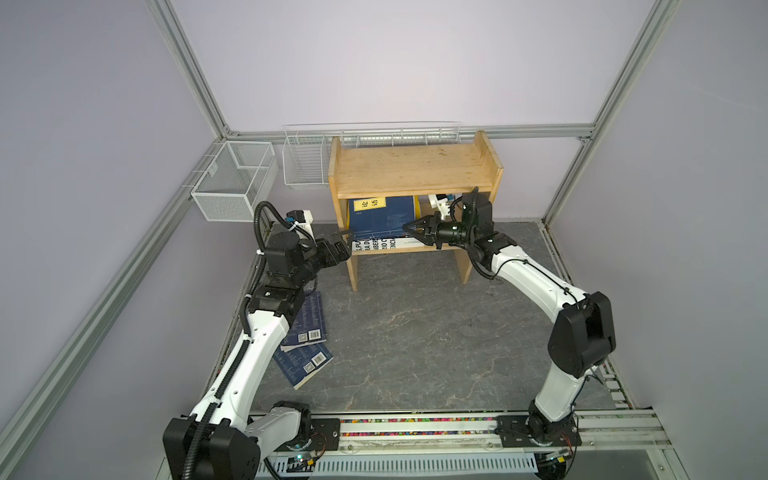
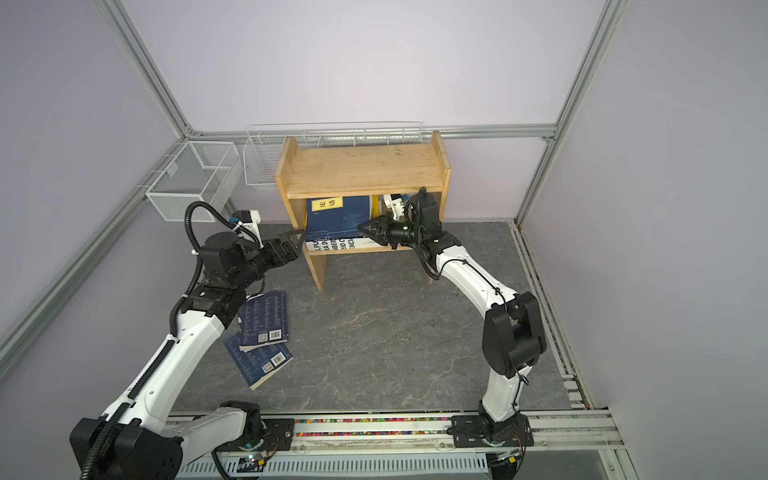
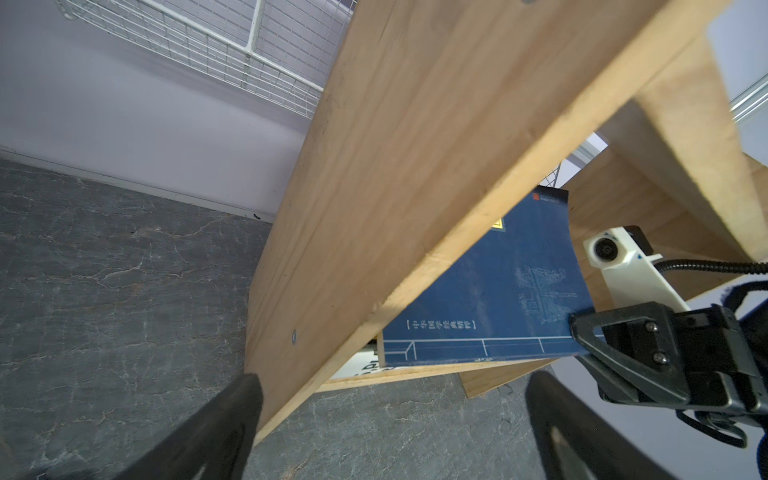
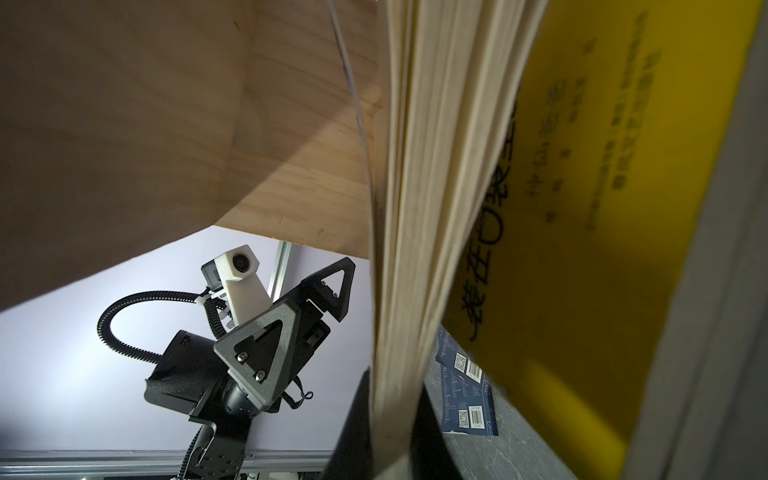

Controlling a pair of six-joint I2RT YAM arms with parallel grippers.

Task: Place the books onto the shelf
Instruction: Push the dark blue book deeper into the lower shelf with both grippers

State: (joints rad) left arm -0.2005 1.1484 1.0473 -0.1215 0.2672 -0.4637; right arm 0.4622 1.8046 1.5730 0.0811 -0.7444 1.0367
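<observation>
The pine shelf (image 1: 411, 168) (image 2: 361, 170) stands at the back. On its lower tier a navy book (image 1: 384, 218) (image 3: 490, 299) is tilted above a flat white book (image 1: 374, 245) with black lettering. A yellow book (image 4: 602, 208) lies flat beneath the navy one. My right gripper (image 1: 409, 227) (image 4: 388, 399) is shut on the navy book's page edge. My left gripper (image 1: 345, 241) (image 3: 390, 419) hangs open and empty by the shelf's left side panel (image 3: 374, 208). Two more navy books (image 1: 309, 320) (image 1: 305, 365) lie overlapping on the floor under the left arm.
Two white wire baskets (image 1: 235, 178) (image 1: 305, 162) hang on the back left wall, and a wire rail (image 1: 399, 135) runs behind the shelf. The shelf's top tier holds nothing. Grey stone-patterned floor (image 1: 415, 332) spreads in front of the shelf.
</observation>
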